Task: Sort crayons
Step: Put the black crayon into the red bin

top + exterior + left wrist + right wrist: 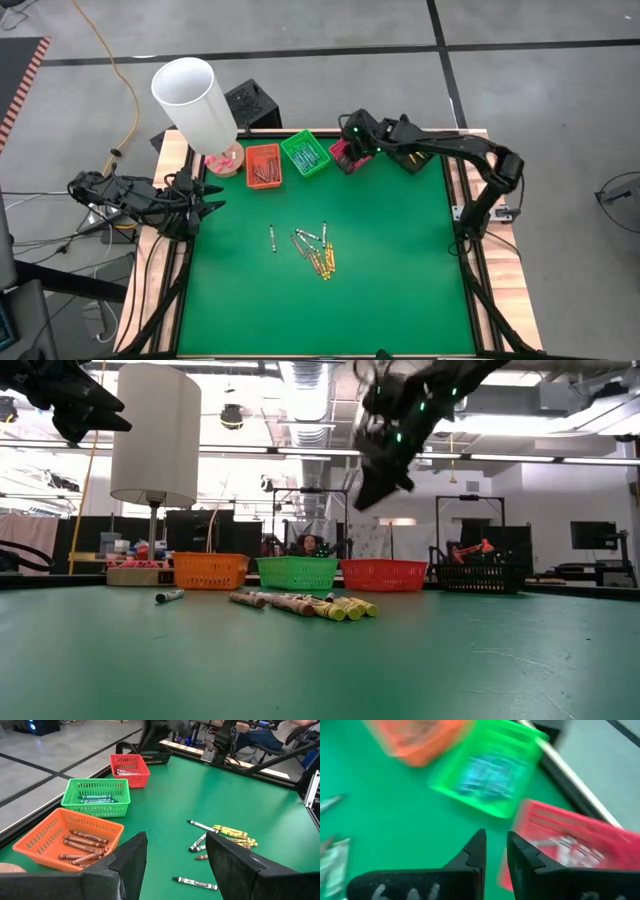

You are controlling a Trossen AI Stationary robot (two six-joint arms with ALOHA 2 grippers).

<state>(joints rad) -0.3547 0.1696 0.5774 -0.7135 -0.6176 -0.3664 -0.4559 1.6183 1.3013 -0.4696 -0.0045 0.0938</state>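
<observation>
Crayon heap mid-mat, right arm over the back trays

Mat [400, 280] carries everything. Right gripper [347, 155] hangs above the red tray [343, 158], fingers slightly apart and empty. Left gripper [212, 208] waits at the left edge, jaws apart. Loose crayons [318, 252] lie mid-mat, long axes running mostly front to back, toward the front from the right gripper; the left looks roughly as near.

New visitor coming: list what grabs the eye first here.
A tall white cylinder stands at the green table's far left corner. Beside it runs a row of orange, green and red trays. Loose crayons lie mid-table, and the right gripper hovers over the red tray.
</observation>
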